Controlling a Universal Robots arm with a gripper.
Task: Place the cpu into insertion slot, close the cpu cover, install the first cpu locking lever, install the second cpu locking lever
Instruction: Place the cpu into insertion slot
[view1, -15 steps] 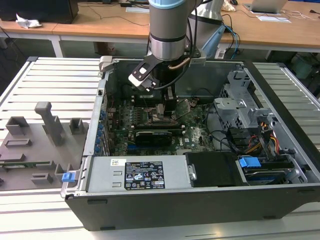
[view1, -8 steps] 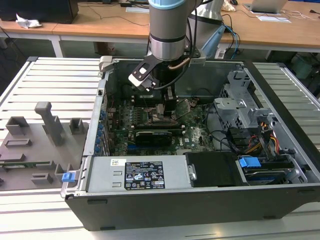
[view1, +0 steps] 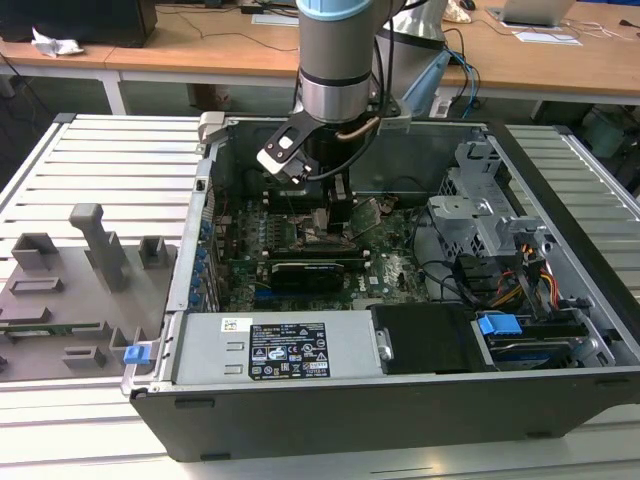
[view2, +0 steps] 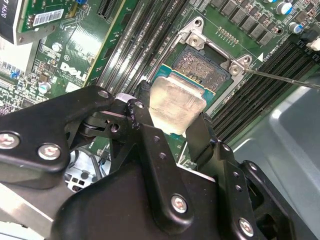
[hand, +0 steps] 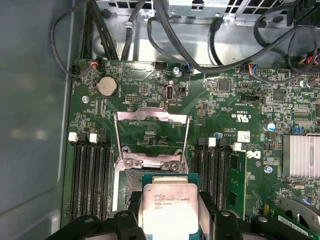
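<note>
– One arm, I gather; what does the exterior view give?
– An open computer case (view1: 300, 420) lying on a slatted metal bench (view1: 100, 150). The arm reaches down into it. Its pincer (view1: 338, 205) is low over the green board (view1: 400, 270), towards the far side of the case.
– And the second wrist view?
– The pincer's two black fingers (view2: 200, 137) are narrowed onto opposite edges of the cpu (view2: 175, 102). They hold it just above the board, partly over the open socket (view2: 207, 62). It does not look seated.
– And the first wrist view?
– The cpu cover (hand: 152, 116) stands swung up, clear of the socket. The cpu lies flat, metal top upward, its edges about parallel with the socket's. It is slightly oblong, its long axis running along the fingers.
– How would this step be done well?
– My judgement: keep the chip level and line its corners up with the socket frame. Lower it straight, with no sliding across the contacts. Release only once it sits flush.
</note>
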